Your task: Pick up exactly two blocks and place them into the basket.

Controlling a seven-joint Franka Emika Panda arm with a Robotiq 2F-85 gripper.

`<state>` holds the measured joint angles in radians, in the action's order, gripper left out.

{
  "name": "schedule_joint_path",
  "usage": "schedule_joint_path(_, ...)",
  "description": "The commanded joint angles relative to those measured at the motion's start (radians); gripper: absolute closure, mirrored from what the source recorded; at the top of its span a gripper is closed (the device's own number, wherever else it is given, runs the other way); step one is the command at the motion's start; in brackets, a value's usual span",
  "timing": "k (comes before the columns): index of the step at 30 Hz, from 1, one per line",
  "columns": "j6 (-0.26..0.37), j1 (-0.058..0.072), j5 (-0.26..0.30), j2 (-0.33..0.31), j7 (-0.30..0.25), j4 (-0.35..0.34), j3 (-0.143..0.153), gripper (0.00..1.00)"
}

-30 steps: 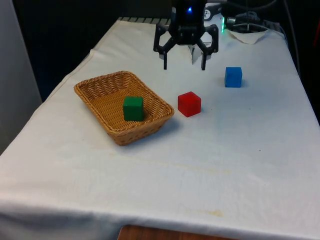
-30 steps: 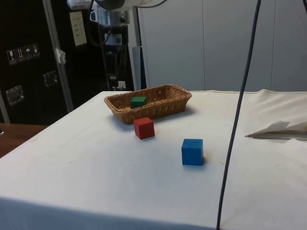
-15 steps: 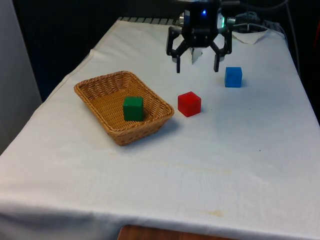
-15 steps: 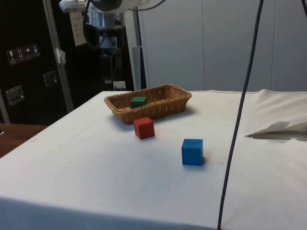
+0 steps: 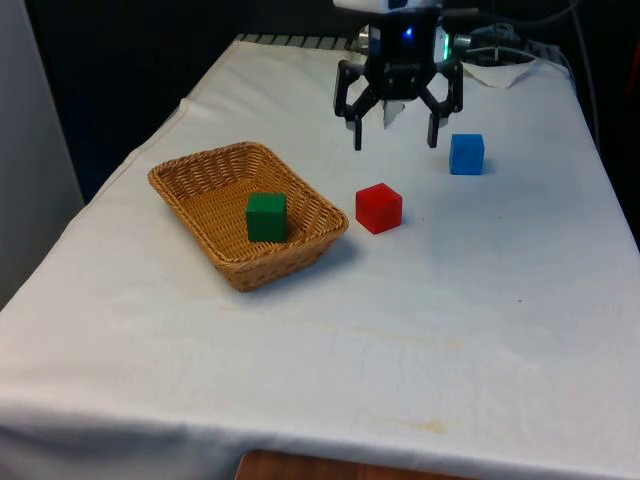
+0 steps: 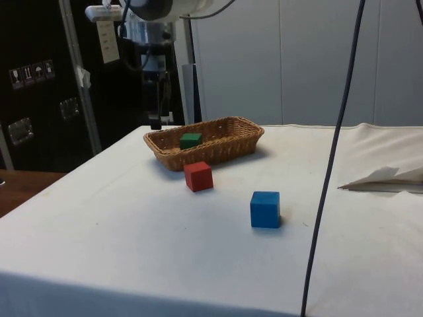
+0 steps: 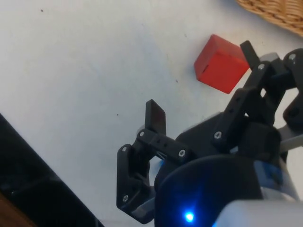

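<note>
Gripper hangs above the cloth with its fingers spread wide, holding nothing; red block sits just below, blue block off to the front view's right, green block inside the basket (bare cloth between the loose blocks)

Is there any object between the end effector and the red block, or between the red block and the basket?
Nothing visible blocks either path. The open end effector hangs above bare cloth in front of the red block, and only white cloth separates that block from the basket.
</note>
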<state>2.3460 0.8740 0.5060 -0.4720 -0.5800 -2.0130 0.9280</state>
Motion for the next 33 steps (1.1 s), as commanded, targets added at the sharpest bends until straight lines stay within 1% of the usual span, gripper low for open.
schedule_joint_path(1,0.031,0.010,0.003,0.016,-0.010,-0.028,0.002,0.00)
schedule_joint_path(5,0.072,0.004,0.011,0.026,-0.030,-0.066,-0.017,0.00)
schedule_joint_path(7,0.100,-0.004,0.017,0.031,-0.048,-0.089,-0.032,0.00)
schedule_joint_path(8,0.086,-0.003,0.006,0.024,-0.036,-0.082,-0.027,0.00)
schedule_joint_path(9,0.109,-0.007,0.020,0.033,-0.054,-0.095,-0.037,0.00)
schedule_joint_path(10,0.109,-0.007,0.020,0.033,-0.054,-0.095,-0.037,0.00)
schedule_joint_path(11,0.126,-0.012,0.032,0.032,-0.071,-0.109,-0.047,0.00)
schedule_joint_path(14,0.144,-0.022,0.051,0.029,-0.102,-0.124,-0.062,0.00)
schedule_joint_path(15,0.131,-0.016,0.040,0.024,-0.090,-0.121,-0.052,0.00)
schedule_joint_path(16,0.154,-0.029,0.066,0.026,-0.126,-0.131,-0.073,0.00)
schedule_joint_path(21,0.168,-0.049,0.111,0.005,-0.195,-0.135,-0.097,0.00)
schedule_joint_path(22,0.171,-0.054,0.132,-0.006,-0.225,-0.135,-0.103,0.00)
schedule_joint_path(23,0.173,-0.056,0.142,-0.011,-0.239,-0.134,-0.106,0.00)
schedule_joint_path(24,0.160,-0.045,0.126,-0.014,-0.219,-0.135,-0.090,0.00)
schedule_joint_path(25,0.175,-0.059,0.154,-0.017,-0.256,-0.134,-0.110,0.00)
schedule_joint_path(29,0.182,-0.069,0.196,-0.041,-0.317,-0.132,-0.122,0.00)
schedule_joint_path(30,0.183,-0.072,0.216,-0.052,-0.346,-0.130,-0.126,0.00)
schedule_joint_path(31,0.170,-0.062,0.203,-0.055,-0.329,-0.132,-0.111,0.00)
schedule_joint_path(32,0.184,-0.074,0.226,-0.057,-0.361,-0.129,-0.128,0.00)
schedule_joint_path(33,0.185,-0.075,0.236,-0.063,-0.376,-0.128,-0.130,0.00)
